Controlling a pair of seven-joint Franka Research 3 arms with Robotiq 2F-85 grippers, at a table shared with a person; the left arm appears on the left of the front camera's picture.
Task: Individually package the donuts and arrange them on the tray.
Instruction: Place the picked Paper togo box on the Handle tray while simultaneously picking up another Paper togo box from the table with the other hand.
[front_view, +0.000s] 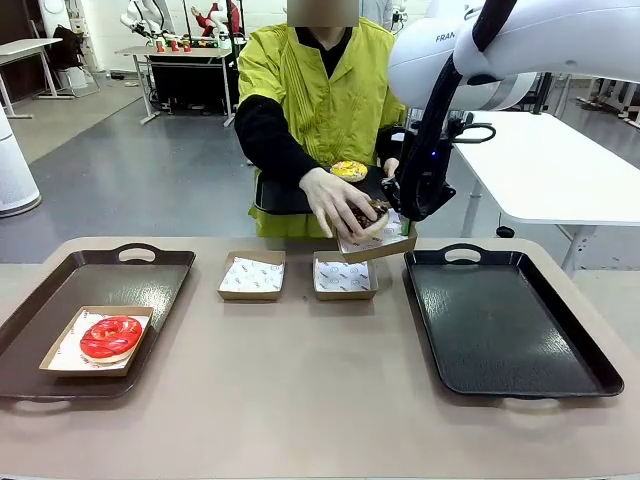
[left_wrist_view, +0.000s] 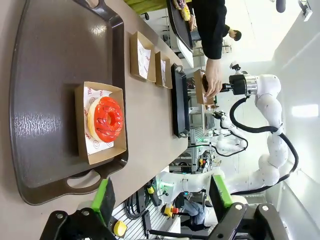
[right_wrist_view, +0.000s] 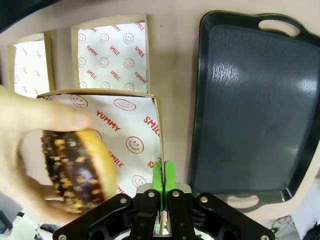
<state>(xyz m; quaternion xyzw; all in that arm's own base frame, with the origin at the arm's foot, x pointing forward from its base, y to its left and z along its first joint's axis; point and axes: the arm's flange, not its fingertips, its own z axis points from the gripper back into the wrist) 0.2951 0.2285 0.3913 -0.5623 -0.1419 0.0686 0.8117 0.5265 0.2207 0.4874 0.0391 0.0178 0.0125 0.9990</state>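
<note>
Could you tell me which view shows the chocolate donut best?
The right wrist view: the chocolate donut is close up, nut bits plain, in the person's hand over the box the right gripper holds. In the front view the hand half covers it; in the left wrist view it is far off.

Boxed donut (front_view: 110, 337) on tray (front_view: 130, 280).
</note>
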